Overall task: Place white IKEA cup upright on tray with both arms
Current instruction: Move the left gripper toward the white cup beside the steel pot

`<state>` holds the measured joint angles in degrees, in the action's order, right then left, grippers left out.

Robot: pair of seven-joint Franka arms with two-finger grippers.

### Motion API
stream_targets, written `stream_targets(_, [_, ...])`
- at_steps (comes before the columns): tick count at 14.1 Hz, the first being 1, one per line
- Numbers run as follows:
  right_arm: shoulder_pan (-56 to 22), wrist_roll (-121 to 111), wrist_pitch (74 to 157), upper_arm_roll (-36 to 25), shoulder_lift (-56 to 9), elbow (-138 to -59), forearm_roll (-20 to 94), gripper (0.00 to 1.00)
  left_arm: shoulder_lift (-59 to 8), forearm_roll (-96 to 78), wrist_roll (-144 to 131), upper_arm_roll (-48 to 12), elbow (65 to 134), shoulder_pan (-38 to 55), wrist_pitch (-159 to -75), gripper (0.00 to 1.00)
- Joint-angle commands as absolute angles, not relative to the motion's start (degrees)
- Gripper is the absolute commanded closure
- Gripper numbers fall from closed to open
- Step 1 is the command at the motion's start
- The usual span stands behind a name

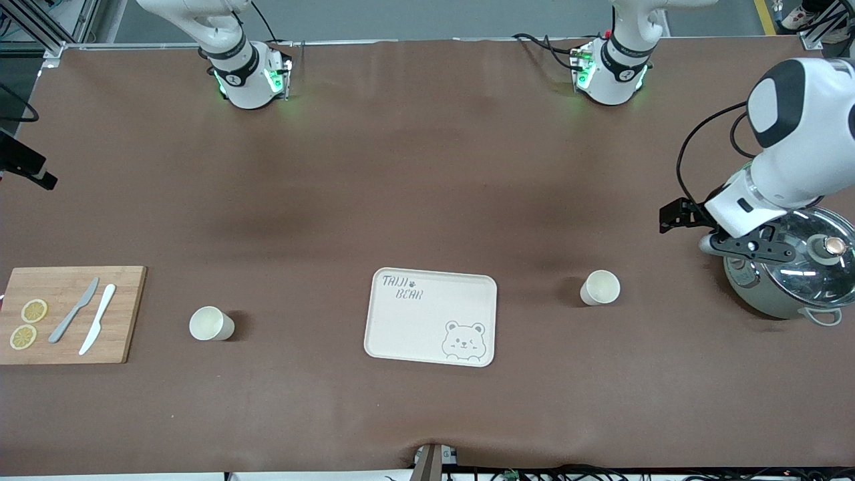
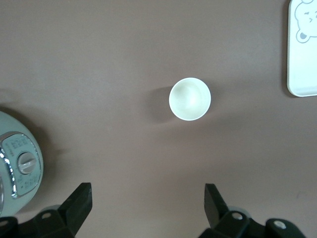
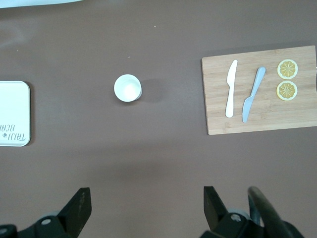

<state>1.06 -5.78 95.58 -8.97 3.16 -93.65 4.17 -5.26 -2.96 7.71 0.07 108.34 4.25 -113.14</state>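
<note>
On the brown counter [image 1: 427,200] I see the flat cream-white rectangular bear tray [image 1: 431,316] lying bare, between two upright white cups. One white cup [image 1: 600,288] stands toward the left arm's end, apart from my left gripper [image 2: 148,198], whose jaws gape wide, hanging over the grey lidded cooker pot [image 1: 788,274]. The other white cup [image 1: 211,324] sits beside the wooden cutting board [image 1: 67,314]; my right gripper [image 3: 143,203] hangs high, jaws spread, clear of it.
</note>
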Motion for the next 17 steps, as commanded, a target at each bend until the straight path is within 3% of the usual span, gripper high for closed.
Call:
stream_targets(1, [1.23,-6.24,95.19,-8.44,1.94,-93.25,3.6,0.0,-4.92,-1.93,8.35,-0.26,112.4,4.39,-118.02,0.0])
stream_targets(4, [0.53,-5.89,95.19,-8.44,1.67,-93.43,3.6,0.0,-6.06,-1.06,8.35,-0.44,117.59,4.75,-126.54,0.0])
stream_targets(9, [0.44,-5.63,96.24,-8.44,0.18,-93.08,3.6,0.0,-12.91,-1.05,8.26,-2.29,117.07,5.36,-132.53,0.0])
stream_targets(17, [-2.98,-6.24,109.06,-8.44,-12.55,-92.64,4.13,0.0,-19.24,0.44,8.17,-2.2,116.89,5.63,-140.52,0.0])
